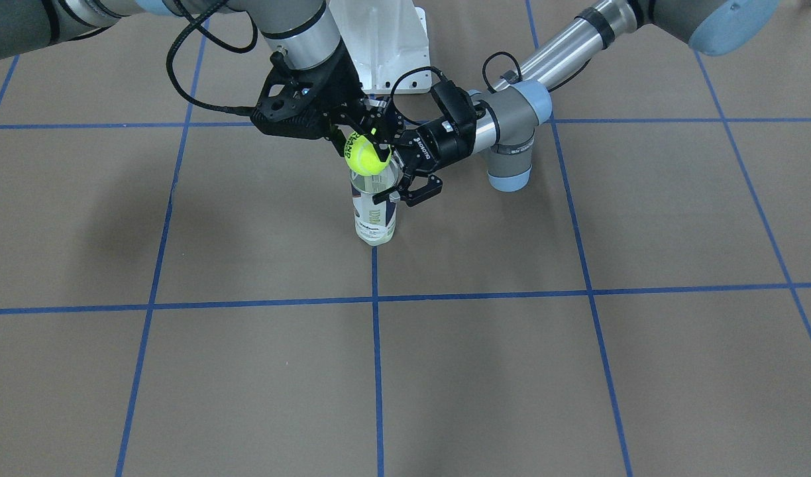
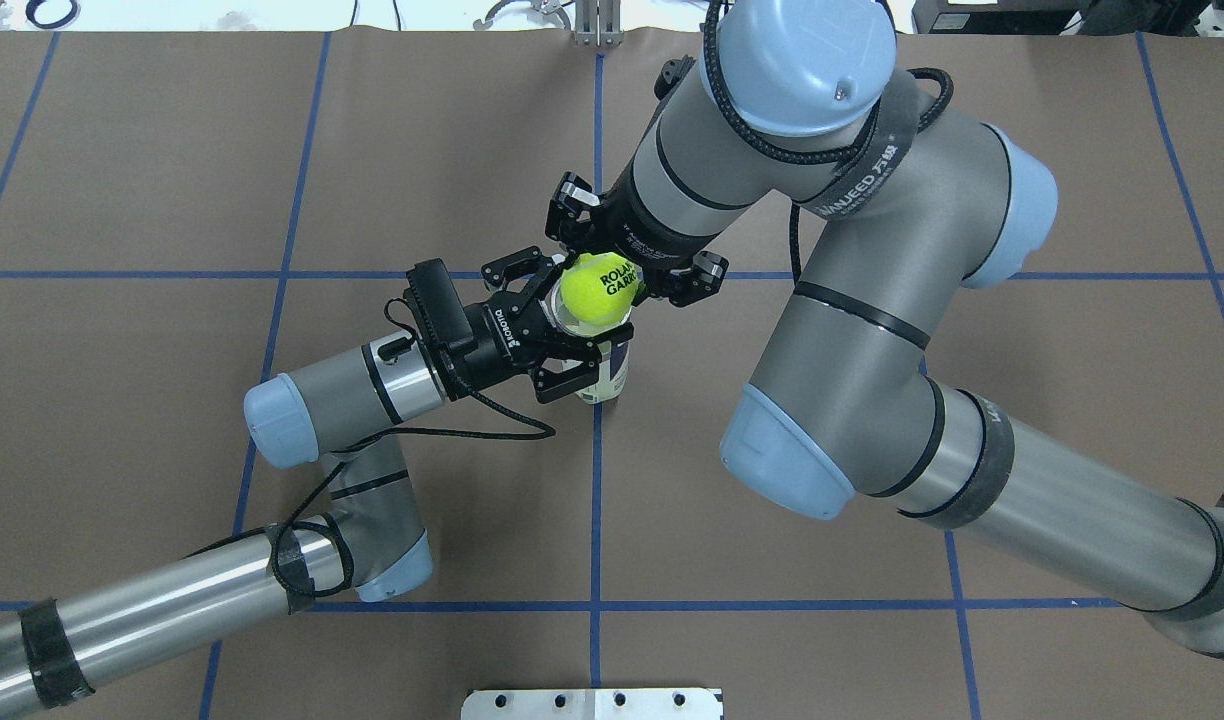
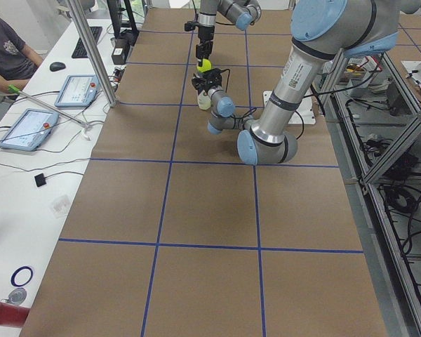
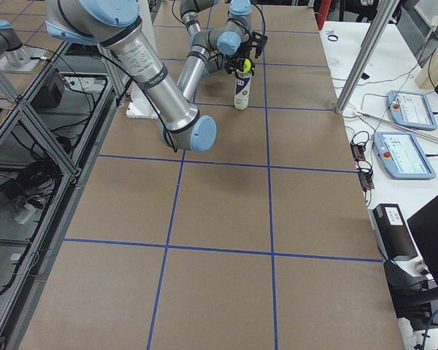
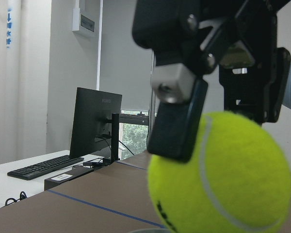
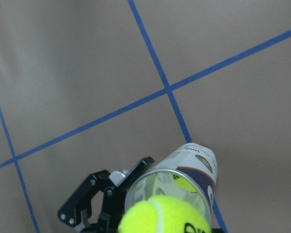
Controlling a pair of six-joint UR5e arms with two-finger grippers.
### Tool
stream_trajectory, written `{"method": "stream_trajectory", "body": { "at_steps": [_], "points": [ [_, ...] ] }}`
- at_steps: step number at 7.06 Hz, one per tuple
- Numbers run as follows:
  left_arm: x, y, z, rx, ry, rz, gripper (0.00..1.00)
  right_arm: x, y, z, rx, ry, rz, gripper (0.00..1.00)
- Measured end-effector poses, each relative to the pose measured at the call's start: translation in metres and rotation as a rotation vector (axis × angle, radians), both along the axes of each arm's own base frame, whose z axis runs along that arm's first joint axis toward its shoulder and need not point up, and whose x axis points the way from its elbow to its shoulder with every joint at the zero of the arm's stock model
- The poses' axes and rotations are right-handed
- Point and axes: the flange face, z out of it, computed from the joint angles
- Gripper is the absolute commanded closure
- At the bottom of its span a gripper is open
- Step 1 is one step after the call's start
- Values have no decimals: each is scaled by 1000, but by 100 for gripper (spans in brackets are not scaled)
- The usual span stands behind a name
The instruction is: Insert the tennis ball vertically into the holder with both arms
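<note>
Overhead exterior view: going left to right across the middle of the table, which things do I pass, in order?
Left arm → left claw → tennis ball → right arm. The can and the right claw overlap the ball, so they are left out.

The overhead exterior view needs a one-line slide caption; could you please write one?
Right gripper holds a yellow tennis ball above the upright tennis-ball can that the left gripper grips.
</note>
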Motion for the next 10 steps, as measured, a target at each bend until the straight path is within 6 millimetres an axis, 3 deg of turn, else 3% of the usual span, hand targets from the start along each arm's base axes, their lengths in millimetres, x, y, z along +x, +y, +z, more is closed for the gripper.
{"method": "stream_trajectory", "body": {
  "at_steps": [4,7,8,10],
  "points": [
    [0,0,4,-2,-5,0,12,0,0,0,10,-1,-1,0],
    [-5,2,-1,-3,15,6,5,3,-2,0,13,-2,1,0],
    [-20,7,-3,-9,51,22,5,7,-5,1,12,-2,7,0],
    [-79,26,22,-21,97,34,6,20,-18,13,12,11,24,0]
  ]
}}
